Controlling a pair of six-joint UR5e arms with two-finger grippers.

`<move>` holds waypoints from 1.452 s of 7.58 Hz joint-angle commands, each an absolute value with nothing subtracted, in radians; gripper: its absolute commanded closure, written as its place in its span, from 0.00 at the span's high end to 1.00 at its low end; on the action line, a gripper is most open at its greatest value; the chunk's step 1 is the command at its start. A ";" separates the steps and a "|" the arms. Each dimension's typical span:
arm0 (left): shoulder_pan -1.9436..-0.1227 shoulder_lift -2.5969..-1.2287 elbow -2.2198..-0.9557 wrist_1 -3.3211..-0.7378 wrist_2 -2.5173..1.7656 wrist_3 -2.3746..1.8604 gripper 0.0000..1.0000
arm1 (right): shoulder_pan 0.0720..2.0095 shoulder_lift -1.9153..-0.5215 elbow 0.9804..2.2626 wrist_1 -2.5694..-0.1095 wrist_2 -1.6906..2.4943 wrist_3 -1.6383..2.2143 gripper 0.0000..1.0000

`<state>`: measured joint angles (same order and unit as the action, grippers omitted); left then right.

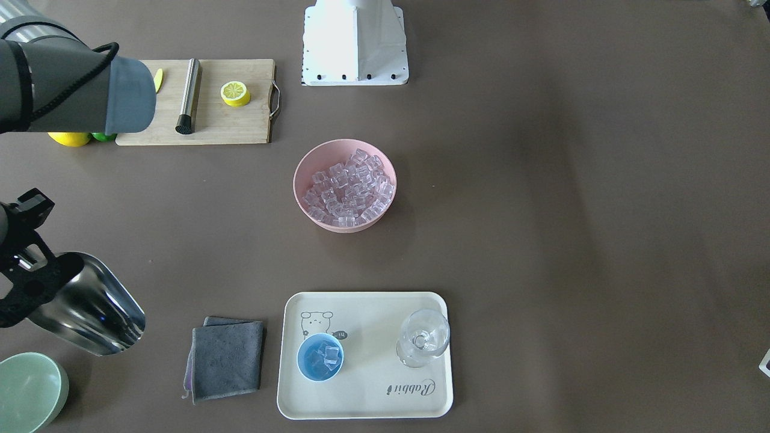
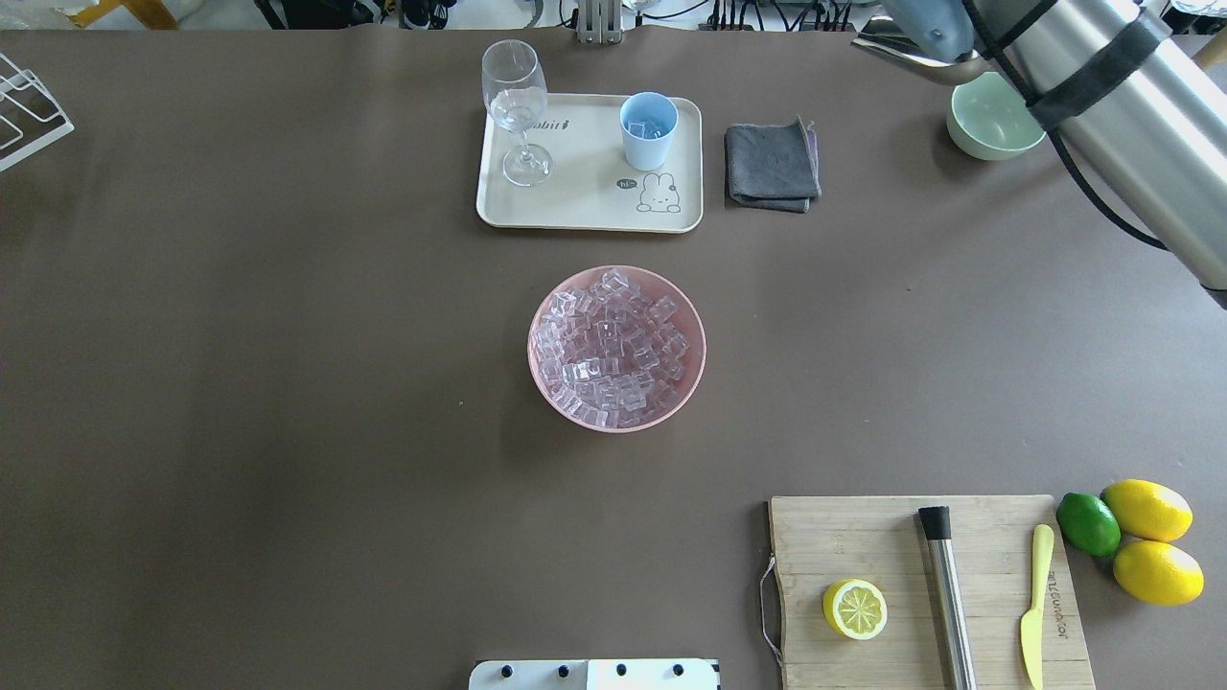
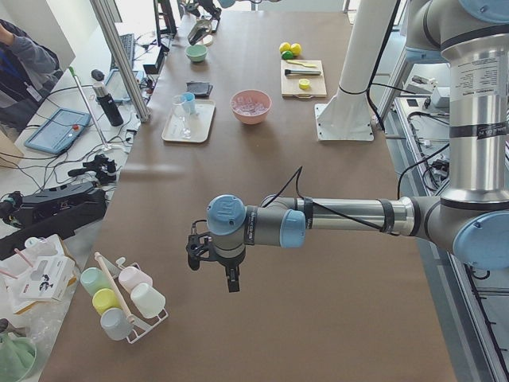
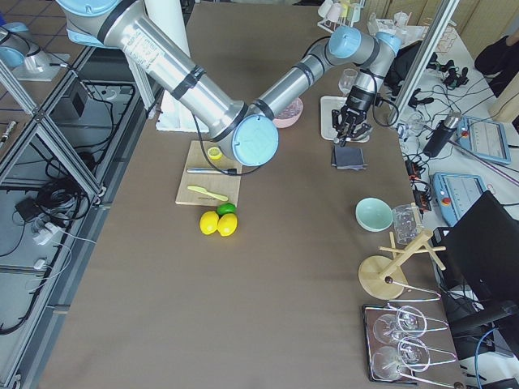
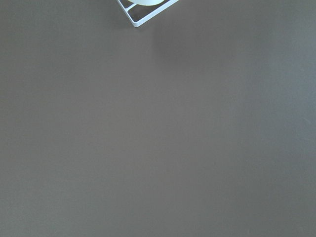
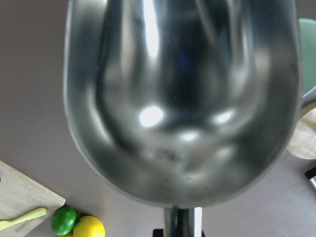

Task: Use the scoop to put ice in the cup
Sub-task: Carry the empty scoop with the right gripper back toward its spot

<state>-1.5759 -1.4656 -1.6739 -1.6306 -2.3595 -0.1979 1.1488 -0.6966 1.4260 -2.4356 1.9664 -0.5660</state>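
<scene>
Progress: cup [image 1: 320, 359] is on the tray [image 1: 368, 328] beside a stemmed glass [image 1: 423, 338], not touching it. It already has a few cubes of ice [image 1: 325, 353] in it, nowhere near full by the look of it, so I'd call at least one transfer done. Pink bowl [image 1: 346, 227] mid-surface is loaded with cubes, so plenty of supply.

Scoop [image 1: 90, 313] is in the air at the robot's right end of the surface, near the green bowl [image 1: 27, 391] and well apart from both the pink bowl and the cup. Right wrist view looks straight into its trough: empty, no cubes. Right hand [image 1: 33, 288] is clamped on the handle end, carrying the scoop.

What's left, if more ice is wanted: go to the pink bowl, load, tip into the cup. If those few cubes are enough, only setting the scoop down remains. Can't judge which from here.

Hard to make out:
- Handle is mostly covered by the right hand in the front view. Overhead catches only a sliver of scoop behind the arm at the top edge.
- Cube count in the cup: clear on blue, can't count.
- Left hand [image 3: 227, 269] shows only in the side view, hanging above bare surface, far from everything. Can't tell whether it's open or closed. Its wrist view gives bare surface plus a corner of a white rack [image 5: 148, 12].
</scene>
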 commanded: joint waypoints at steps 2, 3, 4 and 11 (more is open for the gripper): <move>-1.575 -1.465 -1.667 -1.631 -2.362 -0.198 0.98 | 1.302 -1.110 1.739 -2.303 2.158 -0.269 0.00; -1.575 -1.466 -1.664 -1.631 -2.362 -0.198 0.98 | 1.336 -1.168 1.736 -2.255 2.180 -0.262 0.00; -1.575 -1.466 -1.663 -1.632 -2.362 -0.198 0.98 | 1.354 -1.205 1.732 -2.238 2.201 -0.232 0.00; -1.572 -1.468 -1.664 -1.631 -2.362 -0.198 0.98 | 1.313 -1.567 1.830 -1.875 2.395 0.233 0.00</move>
